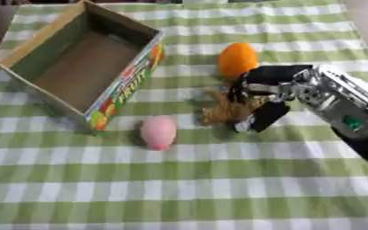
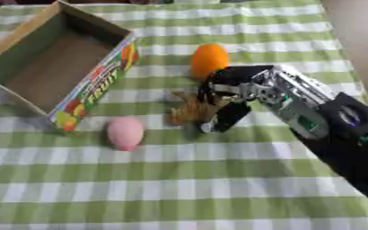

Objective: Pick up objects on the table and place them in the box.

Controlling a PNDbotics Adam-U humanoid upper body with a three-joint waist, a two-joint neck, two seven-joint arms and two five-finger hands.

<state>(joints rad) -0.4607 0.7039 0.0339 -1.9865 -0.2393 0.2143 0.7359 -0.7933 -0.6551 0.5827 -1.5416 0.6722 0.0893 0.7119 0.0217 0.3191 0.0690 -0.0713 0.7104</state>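
The right robot hand (image 1: pixel 259 96) is reaching in from the right, its fingers curling around a brown straw-like thing (image 1: pixel 225 110) lying on the desk (image 1: pixel 187 188). The empty box (image 1: pixel 120 92) is sitting to the left, past a pink ball (image 1: pixel 158 131). An orange ball (image 1: pixel 237 59) is resting just behind the hand.

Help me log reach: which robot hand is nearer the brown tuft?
Right. The right robot hand is at the brown tuft, fingers curled down over its right side. The left robot hand shows in neither view.
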